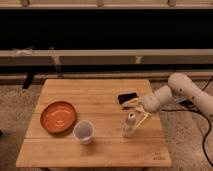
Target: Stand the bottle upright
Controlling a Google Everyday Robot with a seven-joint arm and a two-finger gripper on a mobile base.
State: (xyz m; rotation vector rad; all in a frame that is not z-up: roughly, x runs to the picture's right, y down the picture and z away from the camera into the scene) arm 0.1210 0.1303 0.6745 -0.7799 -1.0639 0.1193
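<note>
One camera looks down from in front of the tabletop (100, 145), fairly near; the end effector (136, 116) sits right of centre.

Legible text, labels, brands, numbers, signs: none. A small dark mark near the front right corner of the desk (60, 150) cannot be read. The bottle (129, 125), standing on the desk, shows no readable label. The gripper (136, 116), at the bottle, carries no readable marking.
</note>
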